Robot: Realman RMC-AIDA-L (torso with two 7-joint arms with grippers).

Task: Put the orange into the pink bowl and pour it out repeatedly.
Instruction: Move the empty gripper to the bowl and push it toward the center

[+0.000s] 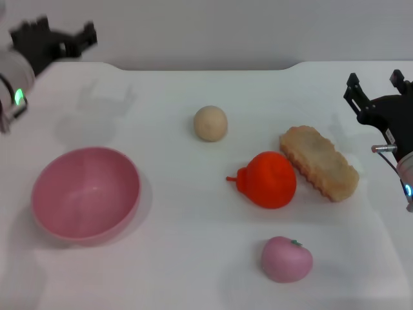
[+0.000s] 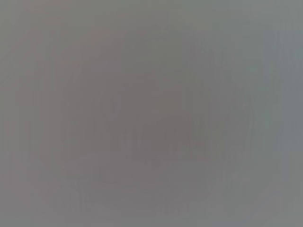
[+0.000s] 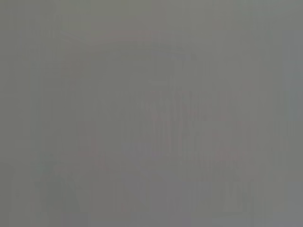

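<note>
The orange (image 1: 270, 179) lies on the white table right of centre, its stem nub pointing left. The pink bowl (image 1: 86, 192) stands upright and empty at the left. My left gripper (image 1: 55, 37) is raised at the far left back corner, well away from the bowl, fingers spread and empty. My right gripper (image 1: 375, 90) is at the right edge, beyond the orange, fingers spread and empty. Both wrist views show only flat grey.
A beige ball (image 1: 210, 123) sits at the back centre. A tan bread-like slab (image 1: 318, 162) lies just right of the orange, touching it. A small pink peach-like toy (image 1: 286, 259) lies near the front, right of centre. The table's back edge runs behind.
</note>
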